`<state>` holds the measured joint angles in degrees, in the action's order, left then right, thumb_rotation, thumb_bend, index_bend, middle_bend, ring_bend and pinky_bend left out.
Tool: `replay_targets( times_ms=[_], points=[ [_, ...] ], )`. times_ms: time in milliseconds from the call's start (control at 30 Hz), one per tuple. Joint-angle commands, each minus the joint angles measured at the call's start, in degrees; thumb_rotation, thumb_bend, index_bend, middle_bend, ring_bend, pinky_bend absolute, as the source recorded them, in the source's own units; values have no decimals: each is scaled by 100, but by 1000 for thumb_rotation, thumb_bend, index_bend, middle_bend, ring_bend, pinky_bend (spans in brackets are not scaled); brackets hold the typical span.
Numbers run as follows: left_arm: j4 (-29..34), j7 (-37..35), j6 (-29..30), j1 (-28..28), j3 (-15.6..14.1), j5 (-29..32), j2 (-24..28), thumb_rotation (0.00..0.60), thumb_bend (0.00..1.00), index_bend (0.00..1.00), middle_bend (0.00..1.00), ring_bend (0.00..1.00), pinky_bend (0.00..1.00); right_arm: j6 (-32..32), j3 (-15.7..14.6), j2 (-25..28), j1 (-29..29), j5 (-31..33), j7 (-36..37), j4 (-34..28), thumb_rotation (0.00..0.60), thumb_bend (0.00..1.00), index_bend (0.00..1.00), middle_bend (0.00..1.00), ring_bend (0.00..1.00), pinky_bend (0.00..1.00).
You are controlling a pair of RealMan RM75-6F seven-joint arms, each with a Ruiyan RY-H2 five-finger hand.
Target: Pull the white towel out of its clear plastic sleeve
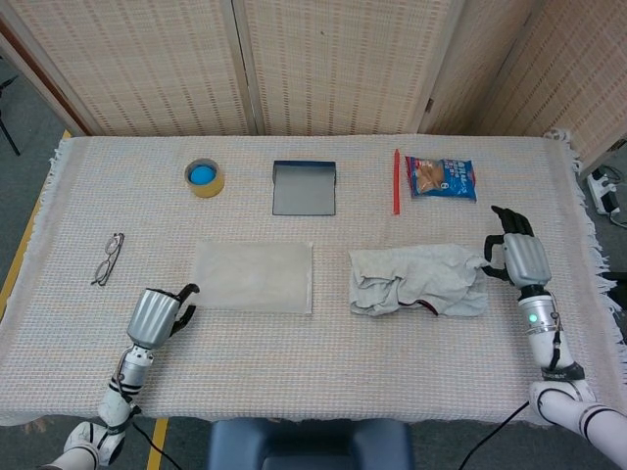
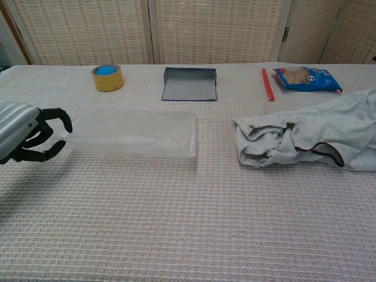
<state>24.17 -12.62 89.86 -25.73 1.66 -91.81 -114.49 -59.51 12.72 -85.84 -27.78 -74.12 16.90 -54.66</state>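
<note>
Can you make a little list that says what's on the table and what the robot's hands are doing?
towel: white towel crumpled on the table, fully out of the sleeve
sleeve: clear plastic sleeve lying flat, apart from the towel
left hand: left hand at the sleeve's left end, fingers parted
right hand: right hand open at the towel's right edge
far side: tape roll, grey tray, red stick, snack bag
left edge: glasses

Item counts — tabletop
1 towel, 1 clear sleeve, 1 tape roll, 1 grey tray, 1 red stick, 1 snack bag, 1 pair of glasses — 2 hands: left hand, right hand.
</note>
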Motion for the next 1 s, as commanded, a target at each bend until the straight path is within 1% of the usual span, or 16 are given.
replay_targets(
  times_ms=[33, 133, 200, 267, 300, 333, 400, 433, 500, 533, 600, 667, 733, 833, 900, 1000],
  points=[
    [565, 384, -36, 0, -43, -25, 207, 600, 167, 148, 1000, 1000, 1000, -83, -78, 227, 103, -10, -353, -371, 600, 247, 0, 0, 0, 0],
    [1614, 978, -150, 78, -127, -40, 713, 600, 128, 103, 955, 964, 1000, -46, -201, 745, 216, 33, -995, -1136, 600, 178, 0, 0, 0, 0],
    [2394, 1322, -270, 146, -171, 1, 1110, 600, 116, 89, 845, 863, 981, -51, -291, 1107, 309, 74, -1426, -1663, 600, 148, 0, 0, 0, 0],
    [3395, 1722, -413, 227, -215, 78, 1647, 600, 113, 83, 752, 758, 913, -156, -393, 1550, 446, 108, -1929, -2311, 600, 130, 0, 0, 0, 0],
    [3811, 1897, -468, 263, -232, 119, 1886, 600, 113, 81, 678, 663, 822, -214, -446, 1741, 513, 114, -2135, -2590, 600, 126, 0, 0, 0, 0],
    [4329, 2119, -526, 309, -250, 176, 2200, 600, 113, 80, 636, 608, 761, -341, -504, 1979, 613, 90, -2334, -2965, 600, 124, 0, 0, 0, 0],
    [5026, 2404, -586, 389, -269, 276, 2637, 600, 122, 80, 502, 449, 557, -584, -620, 2300, 788, -41, -2526, -3459, 600, 121, 0, 0, 0, 0],
    [5344, 2476, -615, 423, -282, 317, 2836, 600, 126, 81, 457, 397, 492, -701, -677, 2430, 872, -118, -2586, -3662, 600, 120, 0, 0, 0, 0],
    [5812, 2469, -623, 487, -304, 362, 3141, 600, 137, 85, 396, 319, 403, -915, -776, 2607, 1010, -290, -2666, -3939, 600, 120, 0, 0, 0, 0],
    [6268, 2353, -568, 586, -363, 366, 3500, 600, 145, 95, 377, 291, 371, -1234, -911, 2744, 1198, -598, -2635, -4197, 600, 120, 0, 0, 0, 0],
    [6790, 2184, -428, 740, -480, 278, 3979, 600, 160, 115, 359, 263, 336, -1666, -1107, 2827, 1457, -1034, -2567, -4359, 600, 120, 0, 0, 0, 0],
    [7022, 2046, -221, 908, -570, 171, 4234, 600, 167, 127, 345, 243, 311, -2008, -1229, 2776, 1650, -1331, -2504, -4357, 600, 119, 0, 0, 0, 0],
    [7059, 1917, 14, 1083, -679, -3, 4387, 600, 172, 137, 327, 221, 285, -2328, -1335, 2678, 1841, -1568, -2445, -4308, 600, 119, 0, 0, 0, 0],
    [6951, 1533, 346, 1451, -873, -100, 4539, 600, 173, 145, 304, 197, 253, -2836, -1508, 2456, 2167, -1922, -2461, -4103, 600, 118, 0, 0, 0, 0],
    [6775, 1257, 484, 1669, -955, -53, 4596, 600, 172, 163, 298, 189, 241, -3032, -1608, 2341, 2333, -2057, -2448, -3955, 600, 119, 0, 0, 0, 0],
    [6427, 1160, 551, 1879, -989, 33, 4608, 600, 172, 170, 291, 178, 222, -3174, -1700, 2290, 2453, -2238, -2433, -3822, 600, 119, 0, 0, 0, 0]
  ],
)
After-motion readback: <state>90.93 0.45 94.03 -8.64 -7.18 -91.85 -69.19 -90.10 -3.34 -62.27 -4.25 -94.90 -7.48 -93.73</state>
